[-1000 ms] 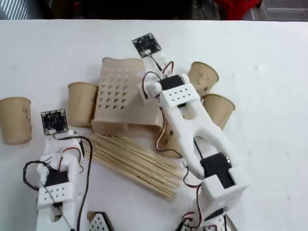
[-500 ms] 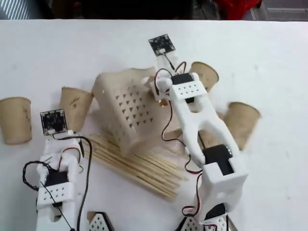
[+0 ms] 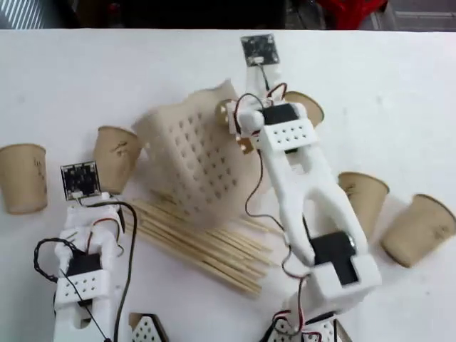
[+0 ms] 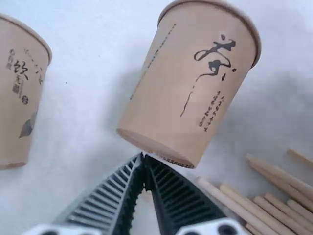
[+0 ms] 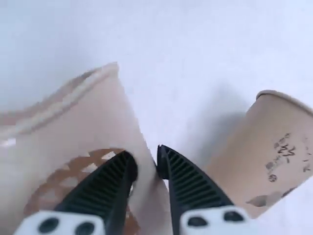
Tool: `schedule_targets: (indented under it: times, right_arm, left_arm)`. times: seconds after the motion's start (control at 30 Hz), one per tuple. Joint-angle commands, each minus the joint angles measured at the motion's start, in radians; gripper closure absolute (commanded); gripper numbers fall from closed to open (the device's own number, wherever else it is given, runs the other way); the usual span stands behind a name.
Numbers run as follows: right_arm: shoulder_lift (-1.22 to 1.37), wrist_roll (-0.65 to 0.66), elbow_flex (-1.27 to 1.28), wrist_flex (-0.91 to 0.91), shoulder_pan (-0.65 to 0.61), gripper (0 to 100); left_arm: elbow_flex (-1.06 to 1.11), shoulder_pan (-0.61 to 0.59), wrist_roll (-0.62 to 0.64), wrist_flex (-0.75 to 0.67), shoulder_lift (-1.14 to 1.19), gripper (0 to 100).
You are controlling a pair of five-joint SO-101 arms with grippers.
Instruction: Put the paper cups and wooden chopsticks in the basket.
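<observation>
Currently R claw (image 5: pixel 145 165) pinches the tipped basket's (image 5: pixel 68 122) wall, one cup (image 5: pixel 264 156) just beside it. L claw (image 4: pixel 145 164) pressed together, tips at another cup's (image 4: pixel 190 93) base, chopsticks (image 4: pixel 264 196) close by on worktop (image 4: pixel 88 58).

Tan paper cups (image 4: pixel 190 88), black script; beige perforated basket (image 3: pixel 199 157); pale chopsticks (image 3: pixel 206 246).

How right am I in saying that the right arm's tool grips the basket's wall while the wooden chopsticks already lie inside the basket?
Partly right. The wooden chopsticks are not inside the basket. The high view shows them lying in a bundle on the table, by the basket's near edge. The rest stands: the right arm's tool does grip the basket's wall.
</observation>
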Motion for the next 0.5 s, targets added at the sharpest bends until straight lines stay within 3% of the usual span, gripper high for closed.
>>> schedule_targets:
  times: [0.0, 0.27, 0.47]
  right_arm:
    - [-0.157, -0.009, -0.021, 0.035, 0.010, 98.2]
    - [-0.325, -0.005, -0.021, 0.130, 0.096, 98.2]
    - [-0.389, -0.011, -0.018, 0.168, 0.119, 98.2]
  left_arm:
    - [-0.003, 0.007, -0.008, 0.002, -0.015, 98]
    - [-0.003, 0.008, -0.011, 0.002, -0.015, 98]
    - [-0.003, 0.074, -0.009, 0.000, -0.015, 98]
